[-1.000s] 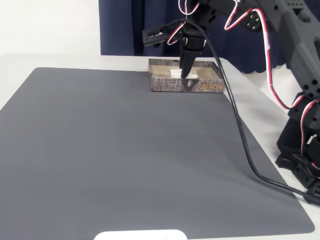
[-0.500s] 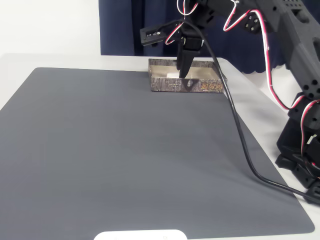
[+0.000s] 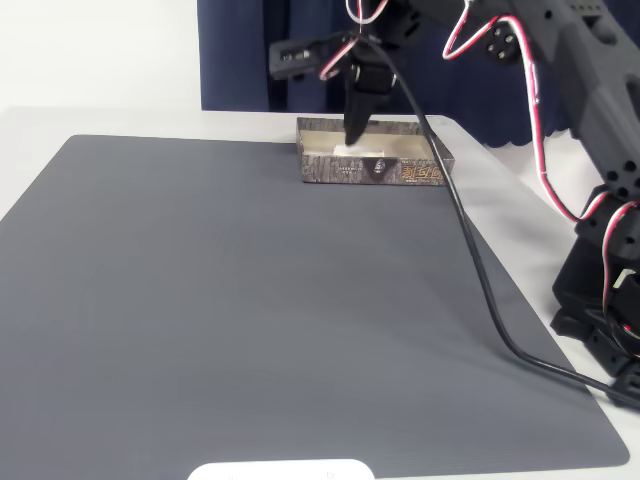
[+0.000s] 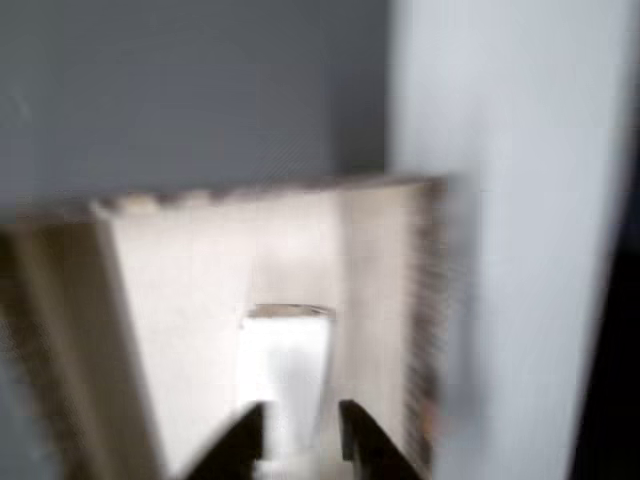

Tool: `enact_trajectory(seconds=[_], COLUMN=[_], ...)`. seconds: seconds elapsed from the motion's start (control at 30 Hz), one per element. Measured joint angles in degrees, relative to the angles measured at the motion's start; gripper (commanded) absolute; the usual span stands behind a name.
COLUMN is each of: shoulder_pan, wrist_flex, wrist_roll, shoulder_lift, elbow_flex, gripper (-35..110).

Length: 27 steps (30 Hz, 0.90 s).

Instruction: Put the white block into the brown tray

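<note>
In the fixed view the claw (image 3: 351, 133) has moved up and a little to the left since one second ago, so its tip now stands over the back part of the brown tray (image 3: 372, 168) and no longer reaches down to the front wall. The black bar with the camera on the arm has also gone higher and more to the left. The white block (image 3: 345, 150) shows just under the claw tip, inside the tray.
</note>
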Motion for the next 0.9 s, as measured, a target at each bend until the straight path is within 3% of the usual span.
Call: enact_trajectory(seconds=[0.3, 0.63, 0.9], shoulder_pan=[-6.8, -22.0, -38.8], wrist_flex=[12.0, 12.0, 4.0], wrist_roll=[13.4, 25.3, 34.1], shoulder_lift=[17.1, 42.6, 56.3], elbow_flex=[16.6, 40.7, 64.2], gripper=[0, 0, 0])
